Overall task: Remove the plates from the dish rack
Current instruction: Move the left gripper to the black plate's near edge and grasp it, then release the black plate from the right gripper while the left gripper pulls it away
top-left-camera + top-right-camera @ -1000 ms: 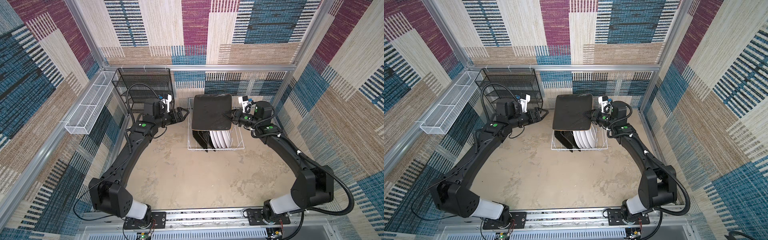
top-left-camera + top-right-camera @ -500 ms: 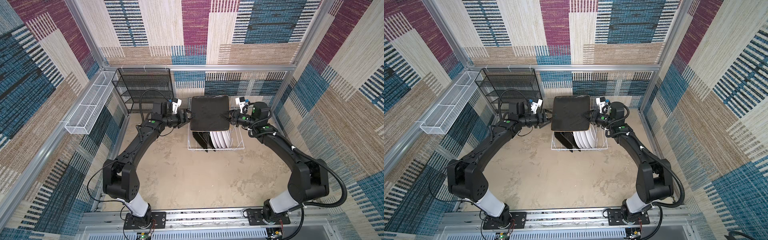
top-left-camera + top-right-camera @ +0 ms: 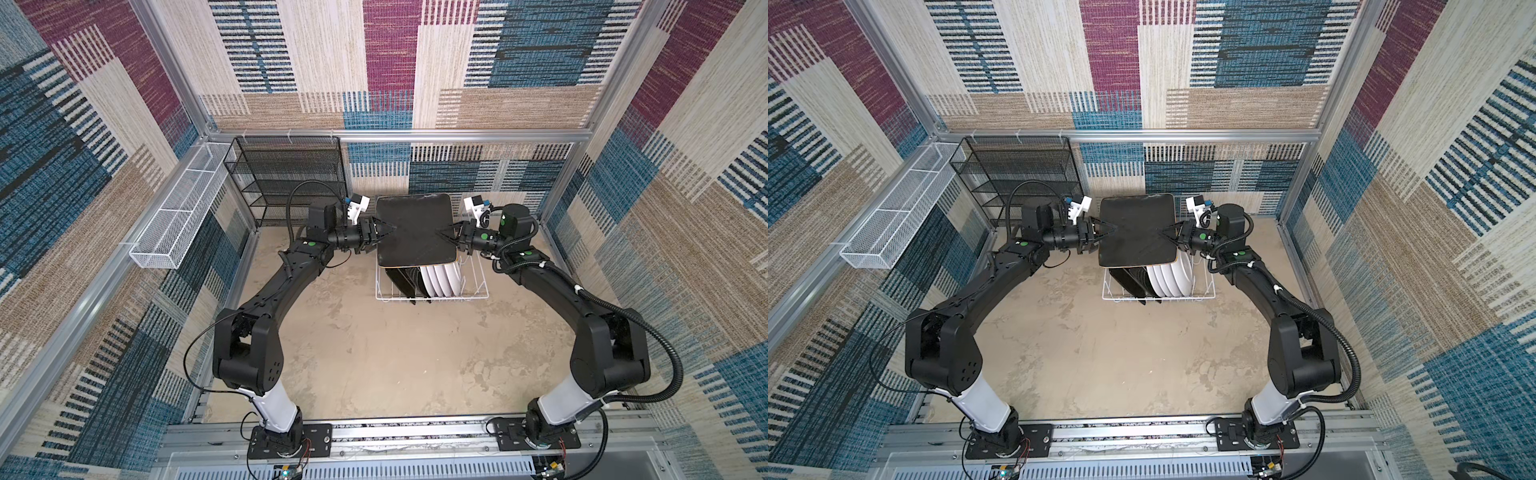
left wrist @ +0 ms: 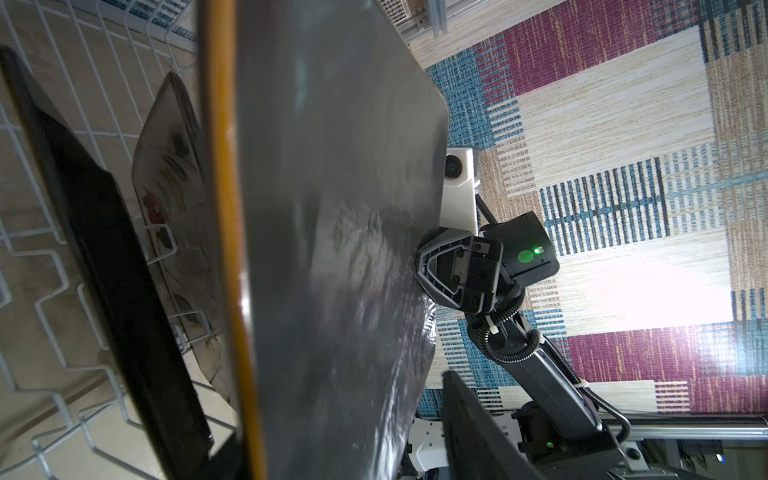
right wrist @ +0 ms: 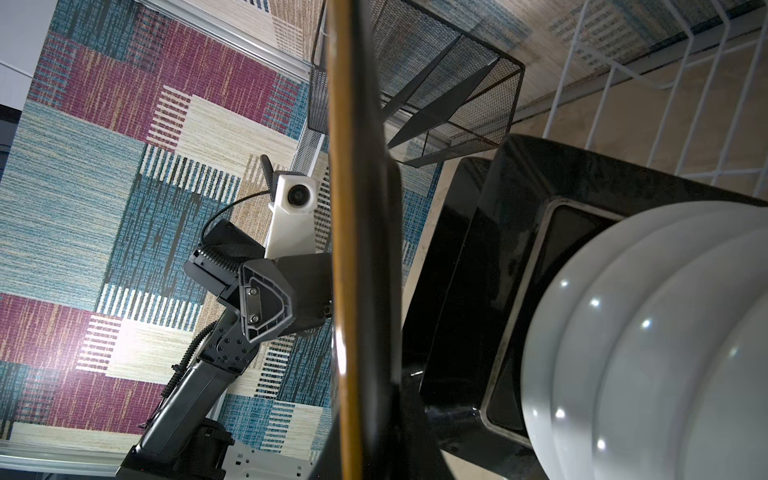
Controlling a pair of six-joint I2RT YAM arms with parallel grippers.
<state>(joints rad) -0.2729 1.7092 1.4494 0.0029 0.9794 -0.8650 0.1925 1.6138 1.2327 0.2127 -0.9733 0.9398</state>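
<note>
A square black-backed plate (image 3: 413, 228) (image 3: 1137, 228) hangs back-up above the dish rack (image 3: 478, 286) (image 3: 1205, 286). My right gripper (image 3: 442, 232) (image 3: 1167, 232) is shut on its right edge. My left gripper (image 3: 384, 230) (image 3: 1108, 230) straddles the left edge, open; in the left wrist view one finger (image 4: 478, 428) stands off the plate's grey back (image 4: 332, 249). Two more square plates (image 3: 401, 280) (image 5: 478, 291) and several round white plates (image 3: 440, 278) (image 5: 644, 353) stand upright in the rack.
A black mesh shelf unit (image 3: 286, 178) stands in the back left corner. A long white mesh basket (image 3: 178, 224) hangs on the left wall. Carpeted walls close in the sides and back. Bare floor (image 3: 374, 353) lies in front of the rack.
My left arm has swung right to the plate's left edge, and its jaws have narrowed around that edge. My right gripper has kept its hold, and the plate has shifted slightly left.
</note>
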